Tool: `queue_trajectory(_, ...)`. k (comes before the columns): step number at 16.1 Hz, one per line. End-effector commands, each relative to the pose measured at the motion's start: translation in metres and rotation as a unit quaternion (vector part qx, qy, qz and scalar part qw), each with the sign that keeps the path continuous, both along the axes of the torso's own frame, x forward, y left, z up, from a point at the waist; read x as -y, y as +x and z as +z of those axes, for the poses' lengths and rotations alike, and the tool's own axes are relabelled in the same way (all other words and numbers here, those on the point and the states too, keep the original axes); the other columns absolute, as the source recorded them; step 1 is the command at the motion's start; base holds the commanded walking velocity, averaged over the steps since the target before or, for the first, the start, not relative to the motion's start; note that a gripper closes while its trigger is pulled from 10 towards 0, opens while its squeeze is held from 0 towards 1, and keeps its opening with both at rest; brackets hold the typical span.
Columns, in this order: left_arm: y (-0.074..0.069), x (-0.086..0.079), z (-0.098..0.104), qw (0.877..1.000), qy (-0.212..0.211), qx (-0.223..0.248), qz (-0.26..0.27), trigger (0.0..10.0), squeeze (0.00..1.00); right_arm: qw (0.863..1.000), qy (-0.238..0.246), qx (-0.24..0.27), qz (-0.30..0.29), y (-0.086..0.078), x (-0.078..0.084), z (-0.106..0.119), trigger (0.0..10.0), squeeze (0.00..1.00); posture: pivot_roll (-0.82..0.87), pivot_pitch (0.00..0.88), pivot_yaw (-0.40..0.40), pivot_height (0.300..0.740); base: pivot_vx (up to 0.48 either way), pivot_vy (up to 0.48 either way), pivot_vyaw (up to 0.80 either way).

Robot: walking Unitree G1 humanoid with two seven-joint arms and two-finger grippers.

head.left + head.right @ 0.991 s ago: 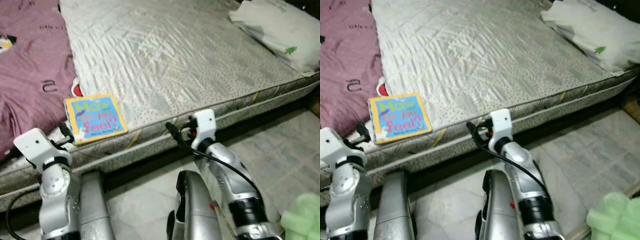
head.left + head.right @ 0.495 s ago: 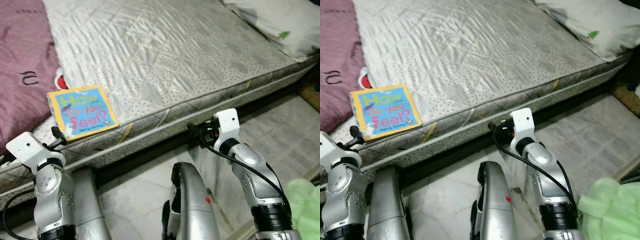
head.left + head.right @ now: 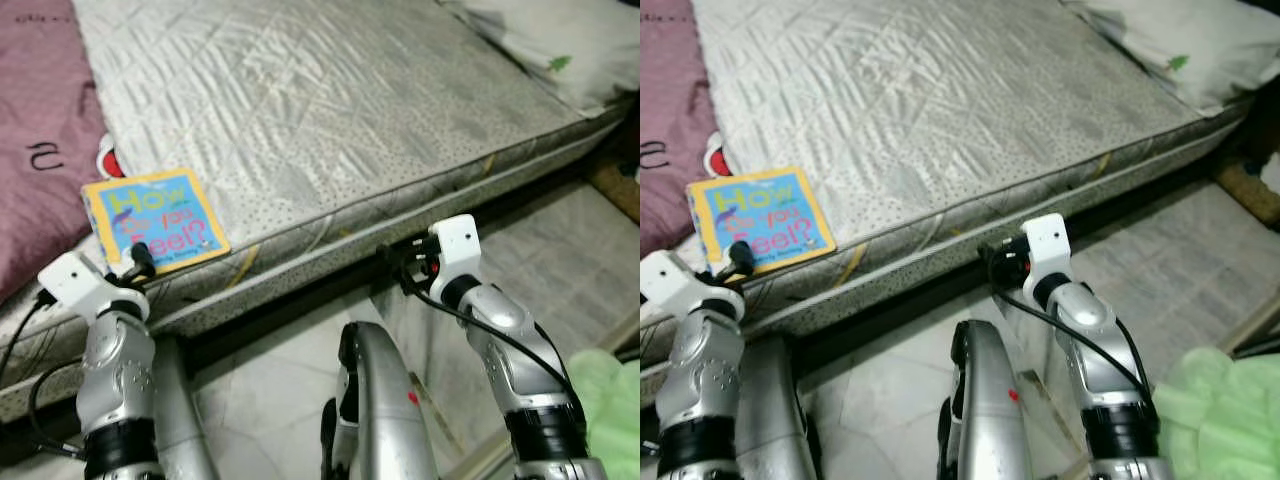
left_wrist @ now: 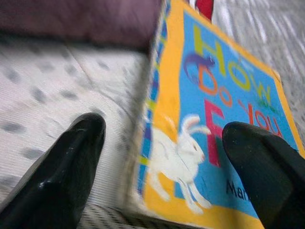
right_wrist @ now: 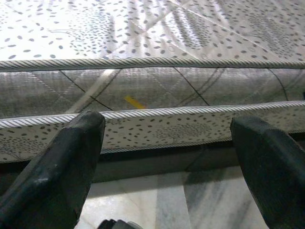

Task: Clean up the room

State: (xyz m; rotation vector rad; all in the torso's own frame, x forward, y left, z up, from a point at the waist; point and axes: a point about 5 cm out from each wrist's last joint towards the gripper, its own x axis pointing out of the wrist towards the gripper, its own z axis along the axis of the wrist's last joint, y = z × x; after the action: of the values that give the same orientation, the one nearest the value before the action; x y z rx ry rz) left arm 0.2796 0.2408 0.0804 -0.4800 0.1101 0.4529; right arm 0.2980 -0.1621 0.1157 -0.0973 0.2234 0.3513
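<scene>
A yellow and blue picture book (image 3: 155, 220) titled "How Do You Feel?" lies flat on the grey mattress (image 3: 330, 120), close to its front edge on the left. My left gripper (image 3: 132, 266) is open at the book's near edge. In the left wrist view the book (image 4: 214, 124) lies between and just beyond the two black fingertips (image 4: 81, 143), and one corner sits between them. My right gripper (image 3: 395, 264) hangs open over the floor and faces the mattress side (image 5: 167, 90), holding nothing.
A purple blanket (image 3: 40, 130) covers the mattress at the far left, with something red (image 3: 105, 160) peeking out beside the book. A white pillow (image 3: 560, 50) lies at the back right. A pale green bundle (image 3: 610, 390) sits on the marble floor (image 3: 270, 380) at my right.
My left gripper has come down and forward to the book's near edge. The right arm swung rightward a second ago and has since held still. The camera shifted a little.
</scene>
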Motion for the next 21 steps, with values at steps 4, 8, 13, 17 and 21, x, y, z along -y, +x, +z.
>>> queue_trajectory(4,0.008,0.009,-0.013,0.997,-0.055,-0.017,-0.047,10.0,0.0,1.0,-0.015,0.008,-0.013,0.002,0.008,0.004,10.0,0.0,-0.21,0.171,-0.167,0.503,0.0,0.0,0.0)
queue_trajectory(8,0.011,0.016,-0.018,0.991,-0.102,-0.002,-0.089,0.0,0.0,1.0,-0.02,0.014,-0.011,0.003,0.009,0.005,10.0,0.0,-0.22,0.157,-0.166,0.503,0.0,0.0,0.0)
queue_trajectory(13,0.015,0.01,-0.014,0.99,-0.109,0.014,-0.093,0.0,0.0,1.0,-0.023,0.018,-0.006,0.007,0.006,0.005,10.0,0.0,-0.21,0.138,-0.165,0.503,0.0,0.0,0.0)
queue_trajectory(17,0.016,0.009,-0.015,0.99,-0.109,0.014,-0.091,0.0,0.0,0.999,-0.024,0.023,-0.003,0.009,0.004,0.006,10.0,0.0,-0.21,0.125,-0.163,0.503,0.0,0.0,0.0)
queue_trajectory(21,0.02,0.008,-0.011,0.99,-0.106,0.02,-0.096,0.0,0.0,0.999,-0.024,0.027,-0.001,0.012,0.002,0.005,10.0,0.0,-0.2,0.105,-0.161,0.503,0.0,0.0,0.0)
